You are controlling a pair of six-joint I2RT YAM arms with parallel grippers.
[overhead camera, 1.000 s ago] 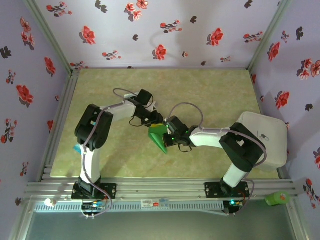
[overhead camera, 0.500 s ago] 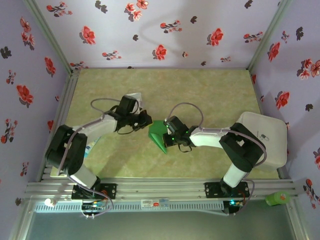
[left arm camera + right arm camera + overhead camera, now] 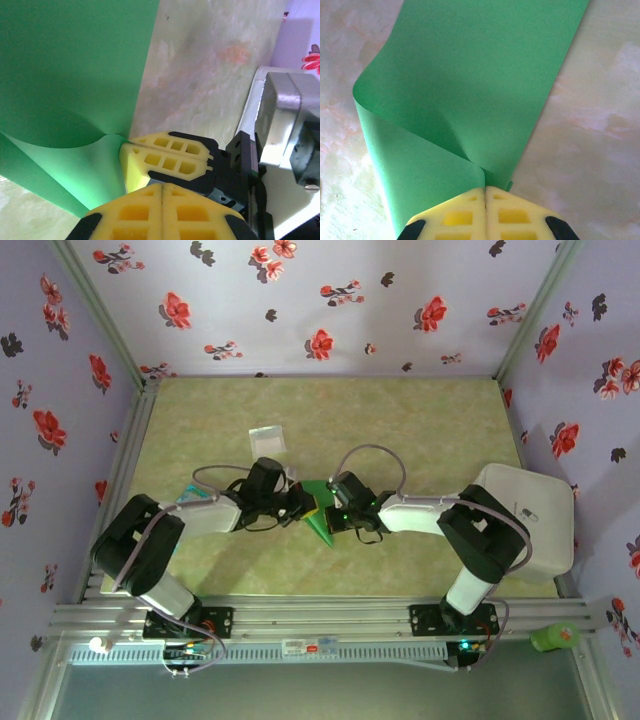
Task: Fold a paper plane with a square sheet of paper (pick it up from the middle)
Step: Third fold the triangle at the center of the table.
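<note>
The right gripper [image 3: 485,191] is clenched on the green sheet of paper [image 3: 470,90], pinching it right at a soft fold, with one flap curling up off the bench [image 3: 420,420]. Opposite it the left gripper [image 3: 162,187] has its jaws pressed tight together, tips just beside the paper's edge, and whether any paper is caught between them I can't tell. The sheet sits mid-bench, between the two arms.

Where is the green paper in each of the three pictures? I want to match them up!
Top view: the green paper lies mid-table, between the two arm tips.
Left wrist view: upper left, curling down into a fold.
Right wrist view: middle and top, its fold pinched in the right gripper.
Shared landmark: the pale marbled table lies under the paper in all three views.
</note>
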